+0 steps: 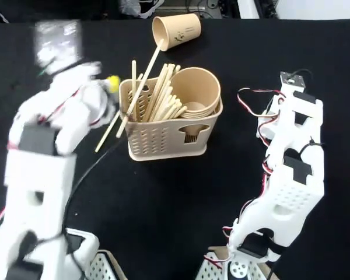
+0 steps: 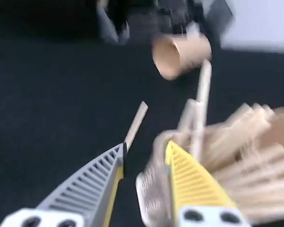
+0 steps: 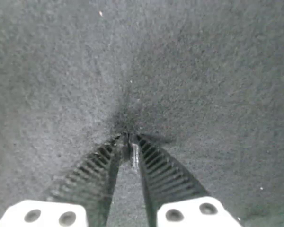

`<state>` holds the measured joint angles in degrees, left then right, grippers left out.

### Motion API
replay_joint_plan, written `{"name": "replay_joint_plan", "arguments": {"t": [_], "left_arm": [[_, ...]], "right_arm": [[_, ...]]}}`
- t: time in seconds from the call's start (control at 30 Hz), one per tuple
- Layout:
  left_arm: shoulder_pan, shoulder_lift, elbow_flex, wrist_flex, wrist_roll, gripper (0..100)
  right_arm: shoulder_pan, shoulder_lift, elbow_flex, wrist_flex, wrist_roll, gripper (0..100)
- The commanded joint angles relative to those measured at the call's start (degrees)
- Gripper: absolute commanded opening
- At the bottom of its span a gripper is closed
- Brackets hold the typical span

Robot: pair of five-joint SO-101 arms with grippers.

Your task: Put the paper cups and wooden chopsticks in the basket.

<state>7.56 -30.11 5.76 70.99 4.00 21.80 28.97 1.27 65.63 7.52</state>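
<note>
A beige slotted basket [image 1: 166, 135] stands mid-table, holding several wooden chopsticks [image 1: 163, 93] and stacked paper cups [image 1: 196, 92]. One paper cup [image 1: 176, 30] lies on its side behind the basket, also seen as the cup [image 2: 180, 54]. One chopstick [image 1: 144, 79] leans from the basket toward that cup. Another chopstick [image 1: 108, 133] slants against the basket's left outside, seen too as the chopstick [image 2: 135, 124]. My left gripper [image 2: 146, 145] is open at the basket's left corner [image 2: 151, 189], with nothing between its fingers. My right gripper [image 3: 131, 139] is shut and empty, pointing down at the black cloth.
The right arm [image 1: 291, 169] stands folded at the right of the table, apart from the basket. Black cloth [image 1: 181, 210] covers the table, with free room in front of the basket. Dark clutter lies beyond the far edge.
</note>
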Motion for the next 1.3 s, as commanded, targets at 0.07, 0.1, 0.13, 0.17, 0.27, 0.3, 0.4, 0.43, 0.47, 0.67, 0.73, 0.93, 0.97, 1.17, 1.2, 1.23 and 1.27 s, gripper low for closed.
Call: {"name": "replay_joint_plan", "arguments": {"t": [0.07, 0.1, 0.13, 0.17, 0.27, 0.3, 0.4, 0.43, 0.47, 0.67, 0.73, 0.93, 0.97, 1.17, 1.2, 1.23, 1.27], "left_arm": [[4.0, 24.2, -29.9, 22.8, -4.6, 15], [4.0, 27.8, -34.2, 25.8, -5.0, 15], [4.0, 30.7, -38.0, 28.7, -5.2, 15], [4.1, 33.4, -41.3, 30.1, -5.1, 15], [4.5, 36.7, -44.8, 29.9, -4.9, 15], [5.3, 37.3, -45.1, 29.9, -5.0, 15], [7.3, 37.4, -44.4, 29.8, -5.2, 15], [7.5, 37.4, -44.0, 29.7, -5.2, 15], [7.6, 37.4, -43.6, 29.7, -5.2, 15], [10.2, 39.6, -41.5, 29.8, -5.2, 15], [11.3, 40.4, -41.5, 29.8, -5.2, 15], [14.7, 40.4, -42.1, 29.8, -5.3, 3], [15.0, 40.4, -41.9, 29.8, -5.3, 3], [15.6, 40.9, -41.5, 29.8, -5.3, 4], [15.6, 40.5, -41.5, 29.8, -5.3, 3], [15.7, 40.4, -41.7, 29.8, -5.3, 3], [15.7, 40.4, -42.1, 29.8, -5.3, 3]], "right_arm": [[-0.1, -1.3, 0.0, -0.4, 0.4, 1.2], [-0.1, -1.3, 0.0, -0.4, 0.4, 1.2], [-0.1, -1.3, 0.0, -0.4, 0.4, 1.2], [-0.1, -1.3, 0.0, -0.4, 0.4, 1.2], [0.0, -1.3, 0.0, -0.4, 0.4, 1.2], [0.0, -1.3, 0.0, -0.4, 0.4, 1.2], [0.0, -1.3, 0.0, -0.4, 0.4, 1.2], [0.0, -1.3, 0.0, -0.4, 0.4, 1.2], [0.0, -1.3, 0.0, -0.4, 0.4, 1.2], [0.0, -1.3, 0.0, -0.4, 0.4, 1.2], [0.0, -1.3, 0.0, -0.4, 0.4, 1.2], [0.1, -1.3, 0.0, -0.4, 0.4, 1.2], [0.1, -1.3, 0.0, -0.4, 0.4, 1.2], [0.1, -1.3, 0.0, -0.4, 0.4, 1.2], [0.1, -1.3, 0.0, -0.4, 0.4, 1.2], [0.1, -1.3, 0.0, -0.4, 0.4, 1.2], [0.1, -1.3, 0.0, -0.4, 0.4, 1.2]]}}
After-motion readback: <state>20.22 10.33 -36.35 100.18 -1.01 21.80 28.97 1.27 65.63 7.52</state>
